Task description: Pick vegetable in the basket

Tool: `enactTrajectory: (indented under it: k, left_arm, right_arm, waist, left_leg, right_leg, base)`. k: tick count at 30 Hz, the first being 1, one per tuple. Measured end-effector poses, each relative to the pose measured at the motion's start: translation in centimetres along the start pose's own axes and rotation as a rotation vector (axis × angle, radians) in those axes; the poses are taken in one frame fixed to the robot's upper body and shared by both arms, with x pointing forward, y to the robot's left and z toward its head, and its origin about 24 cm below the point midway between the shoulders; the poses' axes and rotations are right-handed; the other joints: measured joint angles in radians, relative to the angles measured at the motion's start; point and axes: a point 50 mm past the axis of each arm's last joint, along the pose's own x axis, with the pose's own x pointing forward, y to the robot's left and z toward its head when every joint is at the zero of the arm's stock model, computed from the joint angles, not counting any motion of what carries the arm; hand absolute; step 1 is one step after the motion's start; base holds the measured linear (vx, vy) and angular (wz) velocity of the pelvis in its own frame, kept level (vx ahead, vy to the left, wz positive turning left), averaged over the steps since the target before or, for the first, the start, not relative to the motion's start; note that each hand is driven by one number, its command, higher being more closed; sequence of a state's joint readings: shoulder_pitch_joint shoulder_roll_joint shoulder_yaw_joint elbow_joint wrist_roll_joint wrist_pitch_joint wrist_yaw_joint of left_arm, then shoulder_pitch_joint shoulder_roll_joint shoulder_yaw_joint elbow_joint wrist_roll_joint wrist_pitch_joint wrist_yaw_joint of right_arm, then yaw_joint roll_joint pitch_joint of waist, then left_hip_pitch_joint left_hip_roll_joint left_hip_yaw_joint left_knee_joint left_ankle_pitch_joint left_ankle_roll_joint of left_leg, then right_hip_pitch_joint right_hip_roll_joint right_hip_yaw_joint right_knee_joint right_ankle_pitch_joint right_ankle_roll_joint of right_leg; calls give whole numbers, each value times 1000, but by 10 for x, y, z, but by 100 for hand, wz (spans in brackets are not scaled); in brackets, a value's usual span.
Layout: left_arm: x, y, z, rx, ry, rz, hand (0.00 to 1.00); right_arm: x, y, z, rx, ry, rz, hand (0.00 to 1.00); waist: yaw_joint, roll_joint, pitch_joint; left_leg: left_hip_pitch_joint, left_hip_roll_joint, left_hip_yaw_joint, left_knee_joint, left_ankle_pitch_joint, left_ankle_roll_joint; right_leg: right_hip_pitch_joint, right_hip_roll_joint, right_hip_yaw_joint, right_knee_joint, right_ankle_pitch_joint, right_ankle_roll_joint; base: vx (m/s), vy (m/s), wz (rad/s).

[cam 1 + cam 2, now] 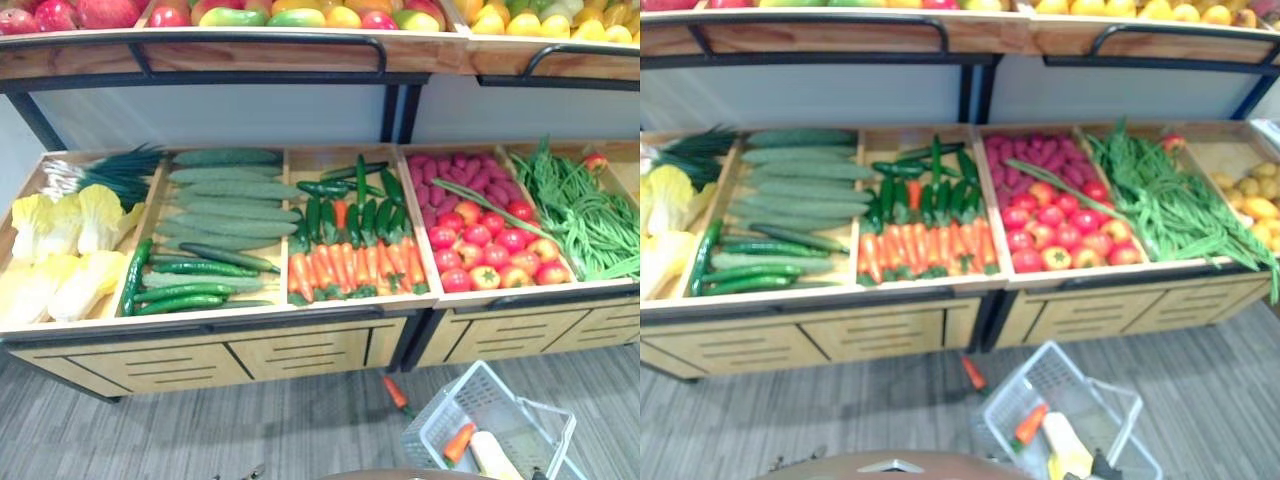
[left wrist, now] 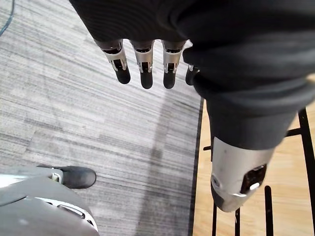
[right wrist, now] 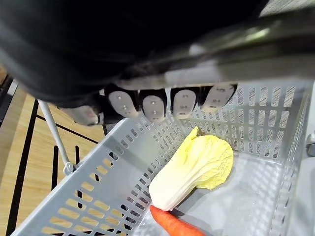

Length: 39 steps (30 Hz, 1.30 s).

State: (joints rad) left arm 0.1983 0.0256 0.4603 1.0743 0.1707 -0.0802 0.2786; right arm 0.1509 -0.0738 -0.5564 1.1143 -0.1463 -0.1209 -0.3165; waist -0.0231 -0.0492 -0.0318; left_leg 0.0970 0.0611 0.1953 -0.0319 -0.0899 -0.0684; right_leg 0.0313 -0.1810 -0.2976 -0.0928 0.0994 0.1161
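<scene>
- Room: grey striped carpet floor point(image 1: 250, 420). A wooden produce stand point(image 1: 300, 350) runs across the far side, with cucumbers point(image 1: 225, 190) to the left and tomatoes point(image 1: 478, 235) to the right.
- The left hand point(image 2: 142, 61) hangs over the floor with fingers straight, holding nothing.
- The right hand point(image 3: 167, 103) has its fingers curled round the basket's wire handle point(image 3: 51, 130).
- The basket point(image 1: 440, 410) sits tilted at near right. Inside, a cabbage point(image 3: 197, 169) lies lengthwise on the bottom, its pale stem end against a carrot point(image 3: 172, 223).
- A loose carrot point(image 1: 396, 393) lies on the floor just left of the basket.
</scene>
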Motion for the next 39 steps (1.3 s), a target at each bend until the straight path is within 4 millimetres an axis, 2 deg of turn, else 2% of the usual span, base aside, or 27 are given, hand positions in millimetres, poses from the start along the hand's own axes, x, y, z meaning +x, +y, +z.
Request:
enactTrajectory:
  k: [4,5,7,9,11,12,13,14,15,16,17,18,20,22,24,25,26,28,29,31,32,33,35,36,37,38,39]
  left_arm:
    - [1,-2,5,25,-25,-12,0]
    - [1,-6,9,36,-39,-24,0]
    - [0,-9,11,61,-51,-40,0]
    - [1,-10,15,85,-66,-48,0]
    - [1,-10,17,91,-71,-45,0]
    - [1,-11,17,97,-70,-35,0]
    - [1,-13,18,97,-71,-33,0]
    - [0,-17,17,95,-69,-39,0]
    - [0,-17,20,100,-80,-39,0]
    - [1,-16,25,122,-104,-39,0]
    - [2,-16,28,127,-112,-41,0]
    - [1,-16,26,133,-113,-45,0]
    - [1,-13,23,139,-105,-42,0]
    - [3,-11,27,140,-116,-39,0]
    - [4,-13,35,130,-132,-51,0]
    - [3,-18,37,122,-135,-67,0]
    - [2,-22,40,117,-148,-85,0]
    - [3,-22,46,89,-162,-87,0]
    - [2,-28,47,63,-157,-99,0]
    - [-2,-36,44,32,-147,-119,0]
    - [-2,-39,48,22,-153,-124,0]
    - [-2,-40,50,18,-157,-126,0]
    - [-4,-44,52,-17,-170,-135,0]
    - [-6,-47,52,-47,-168,-138,0]
    - [-6,-47,52,-62,-166,-135,0]
    - [-6,-47,52,-73,-163,-136,0]
    - [-7,-48,51,-78,-161,-138,0]
  right_arm:
    - [1,5,9,-10,-40,19,100]
    - [2,4,14,-5,-59,14,100]
    - [4,-1,19,-1,-70,2,100]
    - [3,1,16,25,-58,3,100]
    - [0,6,17,62,-72,9,100]
    - [0,7,21,77,-89,10,100]
    - [-1,8,24,87,-102,11,100]
    - [-1,9,32,110,-133,16,100]
    - [-2,11,36,124,-146,18,100]
    - [-2,9,35,145,-140,4,100]
    - [-1,5,32,147,-125,-7,100]
    - [0,0,23,136,-94,-19,100]
    - [1,0,22,127,-89,-18,100]
    - [1,4,26,116,-97,-5,100]
    - [3,6,29,107,-86,1,100]
    - [2,10,30,91,-81,14,100]
    - [2,16,36,87,-94,31,100]
    - [3,16,42,89,-106,31,100]
    - [4,14,36,51,-90,34,100]
    - [2,16,33,5,-102,54,100]
    - [0,21,35,-14,-123,76,100]
    - [0,23,36,-23,-130,88,100]
    - [-1,30,41,-50,-149,114,100]
    - [-1,31,43,-50,-152,118,100]
    - [-1,32,42,-52,-149,119,100]
    - [-1,32,41,-58,-145,125,100]
    - [-1,33,40,-60,-143,129,100]
  waist:
    - [0,5,52]
    - [-1,18,76]
    - [-1,30,107]
    - [-3,22,133]
    - [-3,17,145]
    - [-1,21,147]
    - [-3,28,147]
    - [3,59,149]
    - [2,52,167]
    - [-7,55,185]
    - [-5,52,185]
    - [-1,50,184]
    - [-1,38,179]
    - [-2,18,173]
    - [-1,15,173]
    - [5,39,154]
    - [-1,41,151]
    - [-2,31,155]
    - [-9,48,150]
    - [-6,69,141]
    - [-6,65,143]
    - [-1,57,147]
    - [0,38,154]
    - [0,37,154]
    - [5,37,154]
    - [9,37,154]
    - [9,39,155]
  left_leg:
    - [6,27,43,92,-57,-8]
    - [-54,61,49,244,-138,-9]
    - [-91,96,71,360,-199,-8]
    - [-93,101,106,404,-222,-7]
    - [-94,108,167,410,-230,-3]
    - [-92,116,218,404,-231,1]
    - [-92,128,271,399,-229,9]
    - [-87,157,371,375,-213,32]
    - [-81,165,400,373,-211,36]
    - [-65,168,457,355,-198,39]
    - [-51,169,489,339,-189,39]
    - [-9,171,569,294,-160,36]
    - [27,165,659,256,-131,31]
    - [28,175,740,268,-123,23]
    - [25,200,810,291,-121,16]
    - [27,217,849,265,-95,9]
    - [22,242,899,277,-78,-10]
    - [31,255,943,320,-80,-12]
    - [29,300,945,372,-82,-15]
    - [31,377,937,453,-72,-7]
    - [27,416,902,532,-63,-27]
    - [25,421,881,563,-71,-43]
    - [-26,377,688,629,-90,-72]
    - [-59,306,520,602,-90,-71]
    - [-69,272,434,575,-92,-69]
    - [-80,198,289,514,-102,-68]
    - [-82,154,202,453,-104,-69]
  right_leg:
    - [1,12,47,44,-26,-4]
    - [-42,15,65,143,-72,-3]
    - [-107,20,93,277,-123,1]
    - [-150,20,137,349,-142,5]
    - [-186,25,195,349,-113,21]
    - [-209,39,225,317,-58,26]
    - [-221,55,231,264,12,27]
    - [-222,84,213,149,138,26]
    - [-229,75,154,214,98,-22]
    - [-251,33,28,396,-45,-117]
    - [-250,6,-39,479,-108,-131]
    - [-210,-46,-151,621,-183,-141]
    - [-159,-98,-212,672,-220,-137]
    - [-161,-121,-259,649,-257,-130]
    - [-178,-58,-269,571,-253,-144]
    - [-161,10,-243,440,-243,-136]
    - [-162,23,-268,388,-306,-126]
    - [-193,-29,-318,471,-331,-125]
    - [-181,30,-289,430,-315,-133]
    - [-141,106,-253,339,-285,-152]
    - [-119,134,-214,296,-268,-168]
    - [-110,137,-193,284,-262,-171]
    - [-81,142,-106,246,-237,-172]
    - [-65,146,-49,229,-218,-167]
    - [-58,147,-24,219,-208,-162]
    - [-51,151,32,205,-194,-155]
    - [-47,158,73,193,-181,-153]
  base:
    - [-68,-30,-35]
    - [-89,-7,-31]
    - [-77,16,-43]
    - [-57,48,-58]
    - [-77,75,-89]
    - [-147,93,-115]
    - [-243,124,-186]
    - [-229,107,-162]
    - [-272,117,-165]
    - [-162,70,-101]
    - [-159,96,-146]
    - [-42,47,-131]
    - [-38,-17,-149]
    - [-38,-190,-145]
    - [-47,-227,-137]
    - [-48,-271,-140]
    - [-51,-316,-124]
    - [2,-211,-77]
    - [9,-195,-61]
    - [11,-221,-78]
    - [13,-184,-92]
    - [-4,-142,-104]
    - [-15,-110,-120]
    - [3,-63,-124]
    - [28,-12,-148]
    - [36,39,-138]
    - [30,62,-146]
